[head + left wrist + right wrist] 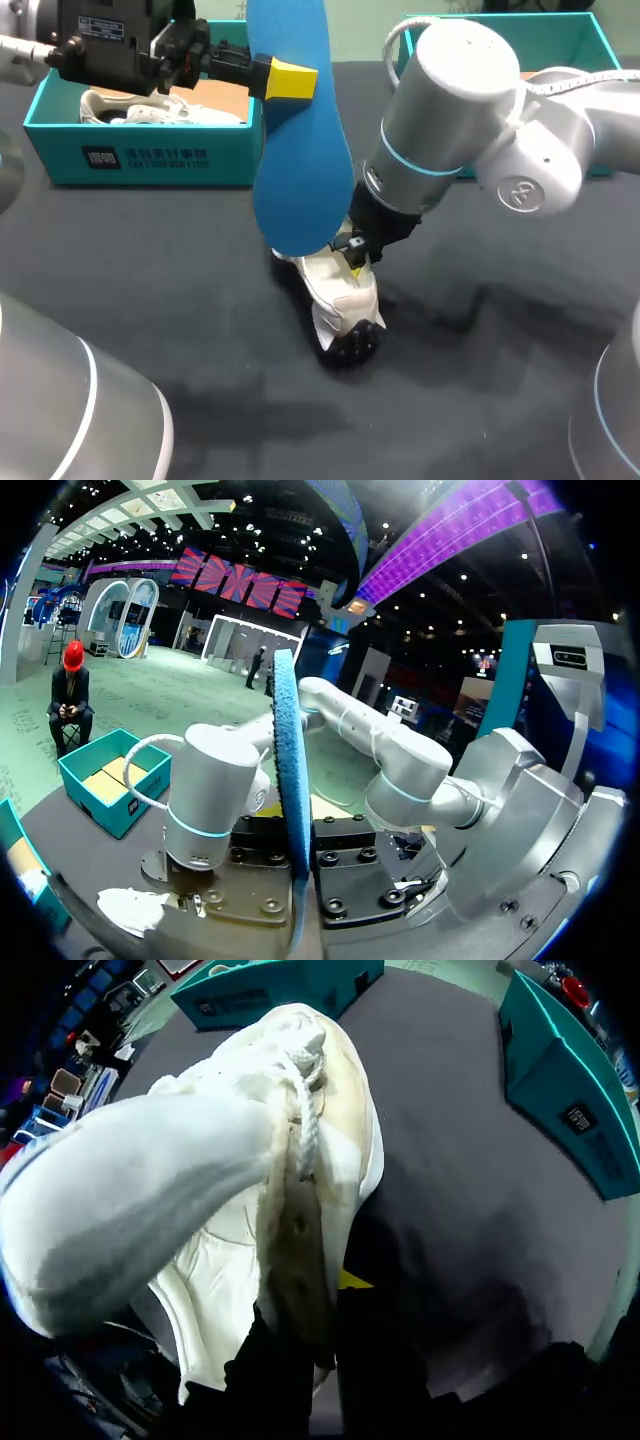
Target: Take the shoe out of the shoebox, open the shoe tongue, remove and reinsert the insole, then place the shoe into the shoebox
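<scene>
My left gripper (288,80) is clamped thin on the blue insole (300,170), one yellow tip flat on its face. It holds the insole upright so the lower end hangs well above the shoe (345,300), ready for reinsertion, I judge. The shoe sits near the middle of the table (480,390). My right gripper (355,262) is nearly closed, pinching the shoe's side wall, I think to brace it and hold its mouth open. The shoebox (140,160) waits at the far left corner.
</scene>
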Tool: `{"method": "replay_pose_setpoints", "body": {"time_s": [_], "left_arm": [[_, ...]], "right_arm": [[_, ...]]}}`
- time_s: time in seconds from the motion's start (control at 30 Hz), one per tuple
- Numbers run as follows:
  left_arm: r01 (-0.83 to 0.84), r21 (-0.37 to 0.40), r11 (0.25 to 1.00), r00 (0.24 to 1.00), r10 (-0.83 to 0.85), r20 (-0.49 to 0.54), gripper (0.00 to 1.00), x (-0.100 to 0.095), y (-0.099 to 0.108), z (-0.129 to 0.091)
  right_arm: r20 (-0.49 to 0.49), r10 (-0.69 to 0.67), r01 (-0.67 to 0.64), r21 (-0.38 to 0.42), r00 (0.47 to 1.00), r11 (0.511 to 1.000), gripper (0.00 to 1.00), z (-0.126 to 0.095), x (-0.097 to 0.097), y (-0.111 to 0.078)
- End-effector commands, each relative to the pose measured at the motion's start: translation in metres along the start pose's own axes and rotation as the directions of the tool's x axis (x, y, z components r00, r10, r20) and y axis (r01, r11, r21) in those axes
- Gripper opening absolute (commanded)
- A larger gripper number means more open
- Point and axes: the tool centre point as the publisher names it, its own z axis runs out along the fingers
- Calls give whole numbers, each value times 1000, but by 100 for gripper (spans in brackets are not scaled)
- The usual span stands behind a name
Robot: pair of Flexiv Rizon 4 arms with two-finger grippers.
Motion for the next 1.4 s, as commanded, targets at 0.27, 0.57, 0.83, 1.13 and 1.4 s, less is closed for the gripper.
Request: {"method": "replay_pose_setpoints", "body": {"time_s": [0.27, 0.57, 0.83, 1.13, 1.4], "left_arm": [[0, -2, 1000, 1000, 0, -1, 0, -1, -1, 2], [0, -2, 1000, 1000, 0, -1, 0, -1, -1, 2], [0, -2, 1000, 1000, 0, -1, 0, -1, -1, 2], [0, -2, 1000, 1000, 0, -1, 0, -1, -1, 2], [0, -2, 1000, 1000, 0, -1, 0, -1, -1, 2]], "right_arm": [[8, 72, -71, -71, 997, 995, 0, 3, 3, -24], [-27, 93, -94, -52, 995, 994, 0, 14, -6, -34], [-64, 102, -105, -47, 993, 993, 0, 29, -9, -42], [-86, 131, -135, -46, 988, 990, 0, 43, -11, -44], [-69, 183, -186, -36, 981, 982, 0, 47, -13, -46]]}}
